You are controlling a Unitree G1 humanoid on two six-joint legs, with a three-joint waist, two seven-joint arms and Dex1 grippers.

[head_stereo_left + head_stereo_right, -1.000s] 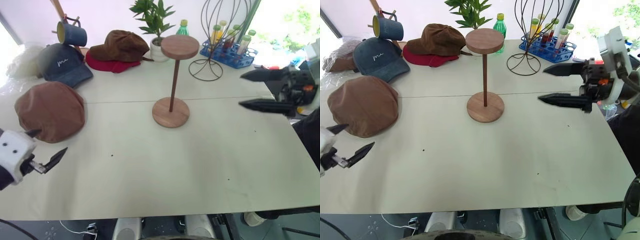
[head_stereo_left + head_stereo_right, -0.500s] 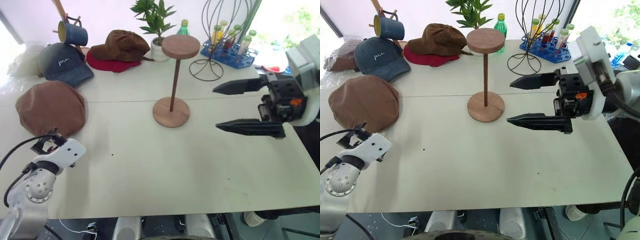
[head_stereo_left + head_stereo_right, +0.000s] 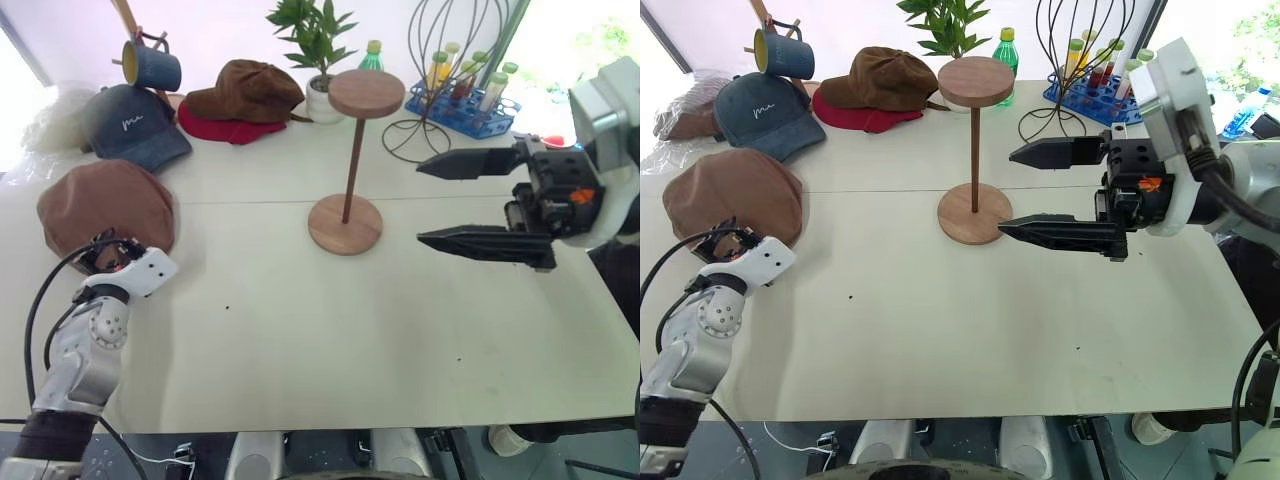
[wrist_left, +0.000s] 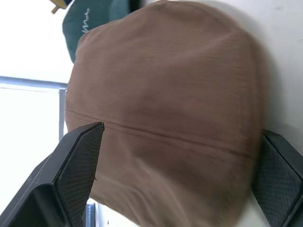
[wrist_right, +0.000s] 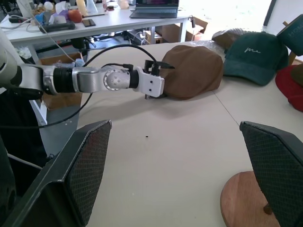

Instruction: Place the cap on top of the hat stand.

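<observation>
The cap point(image 3: 106, 208) lies flat on the desk point(image 3: 330, 330) at about 9 o'clock, well apart from the hat stand point(image 3: 347, 160), which stands upright near the middle, a bit toward 12 o'clock. The stand's top disc has no hat on it. The left pincer point(image 4: 177, 172) is right at the near edge of the cap — its two black fingers point(image 4: 78, 161) are spread wide, one on each side of the cap, and they do not squeeze it. The right pincer point(image 3: 1030, 190) hangs in the air at about 3 o'clock, just beside the stand and pointing toward it, with its fingers wide apart and nothing between them. At 11 o'clock a navy cap point(image 3: 135, 125) with white letters sits behind the brown one, and a blue mug point(image 3: 155, 65) is past it. At 12 o'clock a dark brown cap point(image 3: 245, 92) rests on a red hat point(image 3: 225, 128), next to a small plant point(image 3: 318, 45) in a white pot. At 1 o'clock stand a wire frame point(image 3: 455, 60) and a blue rack of tubes point(image 3: 465, 100).
</observation>
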